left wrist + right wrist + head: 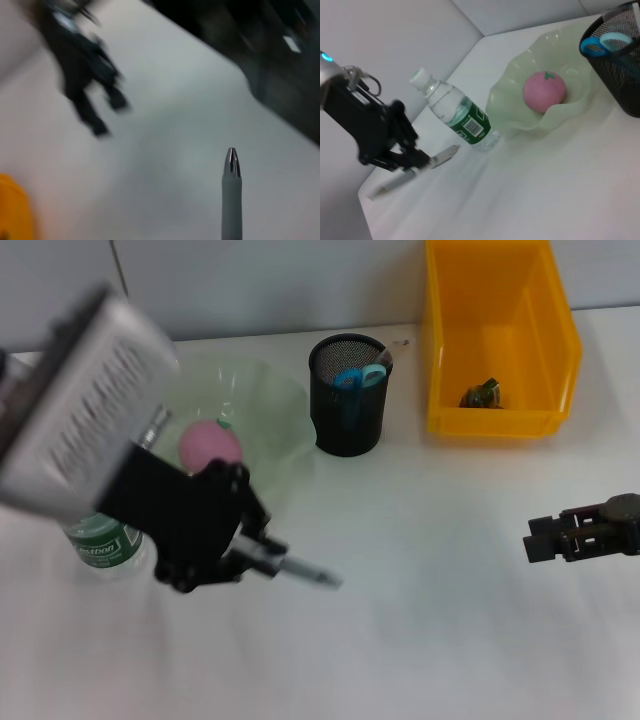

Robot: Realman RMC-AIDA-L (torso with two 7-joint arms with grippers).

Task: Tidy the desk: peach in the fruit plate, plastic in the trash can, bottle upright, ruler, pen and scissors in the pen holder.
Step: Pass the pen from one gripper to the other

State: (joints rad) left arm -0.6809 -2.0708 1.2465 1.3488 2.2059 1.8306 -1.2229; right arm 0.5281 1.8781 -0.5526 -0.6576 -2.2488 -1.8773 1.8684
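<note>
The pen is gripped by the left gripper above the surface, toward its left edge. The peach lies in the plate, the scissors in the holder. The right gripper hangs near the right edge; it is partly open and empty.
</note>
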